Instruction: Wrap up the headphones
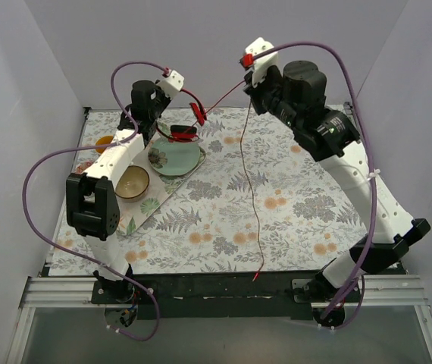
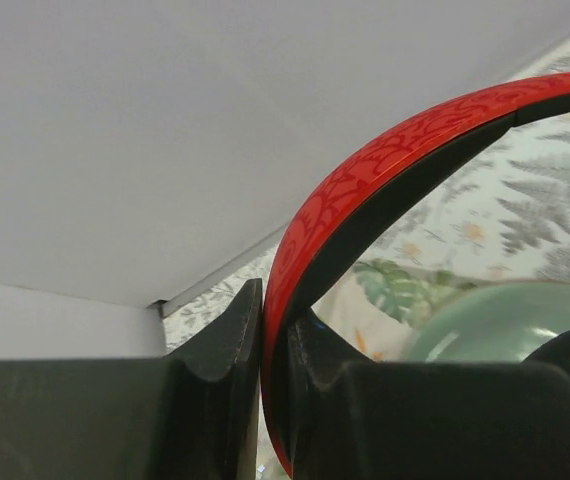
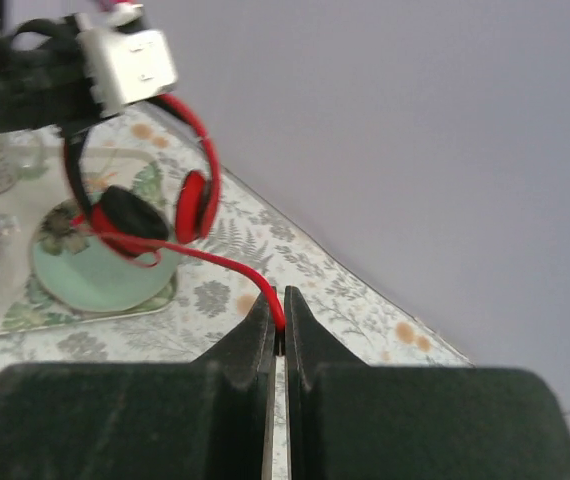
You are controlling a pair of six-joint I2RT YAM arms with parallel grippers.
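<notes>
The red headphones [image 1: 193, 121] hang in the air over the back left of the table. My left gripper [image 1: 180, 92] is shut on their red, black-lined headband [image 2: 365, 190]. The ear cups [image 3: 190, 205] with black cushions hang above a green plate [image 3: 95, 270]. The thin red cable [image 1: 248, 182] runs from the cups up to my right gripper [image 1: 248, 70], which is shut on it [image 3: 279, 318], then hangs down to the table's near edge, where its plug end [image 1: 257, 274] lies.
A floral mat [image 1: 292, 212] covers the table. On a tray [image 1: 159, 205] at the left stand the green plate [image 1: 174, 158], a tan bowl [image 1: 131, 183] and a patterned mug, orange inside [image 1: 104, 142]. White walls close in on three sides.
</notes>
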